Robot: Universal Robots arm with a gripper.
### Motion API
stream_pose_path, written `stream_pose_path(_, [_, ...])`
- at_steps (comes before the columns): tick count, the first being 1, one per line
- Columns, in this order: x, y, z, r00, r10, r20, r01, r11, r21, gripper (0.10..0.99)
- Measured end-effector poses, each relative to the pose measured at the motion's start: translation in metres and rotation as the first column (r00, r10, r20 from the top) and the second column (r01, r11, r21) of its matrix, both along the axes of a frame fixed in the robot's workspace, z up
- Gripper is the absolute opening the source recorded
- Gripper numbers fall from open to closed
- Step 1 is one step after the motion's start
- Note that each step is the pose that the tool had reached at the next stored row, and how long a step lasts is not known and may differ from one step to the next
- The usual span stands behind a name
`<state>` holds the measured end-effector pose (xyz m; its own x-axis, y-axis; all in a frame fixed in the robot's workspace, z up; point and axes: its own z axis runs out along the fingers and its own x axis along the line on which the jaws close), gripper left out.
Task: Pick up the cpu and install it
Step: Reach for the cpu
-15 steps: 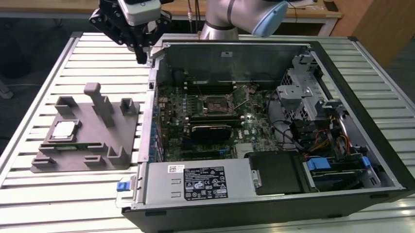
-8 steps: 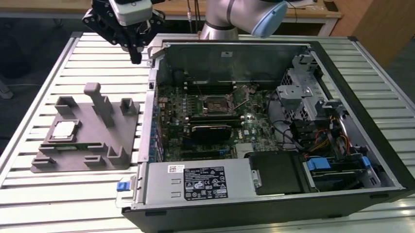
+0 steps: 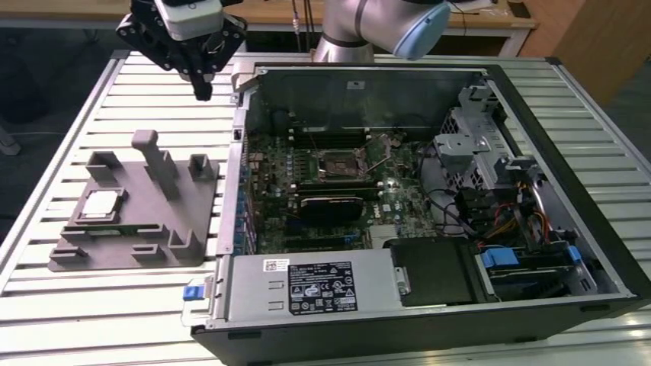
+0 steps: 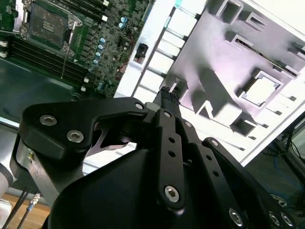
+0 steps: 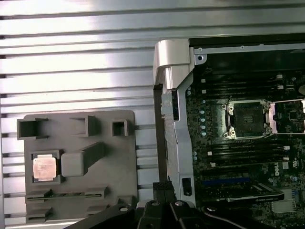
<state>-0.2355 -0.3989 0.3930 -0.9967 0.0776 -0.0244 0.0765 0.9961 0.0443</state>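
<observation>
My hand [image 3: 203, 93] is shut tight, its two fingers pressed together with nothing between them; in both wrist views the black fingertips [image 4: 166, 95] [image 5: 162, 187] meet in one narrow point. In the exterior view my hand hangs in the air over the ribbed metal tabletop [image 3: 152, 91], just outside the far corner of the open computer case [image 3: 239, 175].

The cpu [image 3: 100, 206] is not in my hand; it lies flat, shiny side up, in a square pocket of the grey plastic tray [image 3: 133, 252] on the tabletop. In the exterior view my hand is at about 1 o'clock from the cpu, well apart from it and high above it. The tray sits just beside the case, at its 9 o'clock.

Inside the case is the green motherboard [image 3: 305, 168]; its square socket [image 3: 339, 162] is at about 3 o'clock from the cpu. Both wrist views show the cpu [image 4: 261, 90] [image 5: 44, 168] in its tray [image 4: 214, 52] [image 5: 119, 162] and the socket [image 4: 47, 24] [image 5: 248, 119] in the case.
</observation>
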Motion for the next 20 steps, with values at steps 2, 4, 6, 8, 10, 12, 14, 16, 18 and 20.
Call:
stream_pose_path(2, [-0.0031, 0.0000, 0.0000, 1.0000, 0.000, 0.0001, 0.000, 1.0000, 0.000, 0.106])
stream_pose_path(4, [-0.0063, 0.0000, 0.0000, 1.0000, 0.000, 0.0001, 0.000, 1.0000, 0.000, 0.106])
stream_pose_path(6, [-0.0096, 0.0000, -0.0001, 1.0000, 0.000, 0.0001, 0.000, 1.0000, 0.000, 0.106])
stream_pose_path(8, [-0.0130, 0.0000, -0.0001, 1.0000, -0.001, 0.0001, 0.001, 1.0000, 0.000, 0.106])
stream_pose_path(10, [-0.0162, 0.0000, -0.0001, 1.0000, -0.001, 0.0001, 0.001, 1.0000, 0.000, 0.106])
stream_pose_path(12, [-0.0192, 0.0000, -0.0001, 1.0000, -0.001, 0.0000, 0.001, 1.0000, 0.000, 0.106])
stream_pose_path(14, [-0.0236, 0.0000, -0.0001, 1.0000, -0.001, 0.0000, 0.001, 1.0000, 0.000, 0.106])
stream_pose_path(16, [-0.0265, 0.0000, -0.0002, 1.0000, -0.001, 0.0001, 0.001, 1.0000, 0.000, 0.106])
stream_pose_path(18, [-0.0309, 0.0000, -0.0002, 1.0000, -0.002, 0.0000, 0.002, 1.0000, 0.000, 0.106])
stream_pose_path(20, [-0.0340, 0.0000, -0.0003, 1.0000, -0.002, 0.0000, 0.002, 1.0000, 0.000, 0.106])
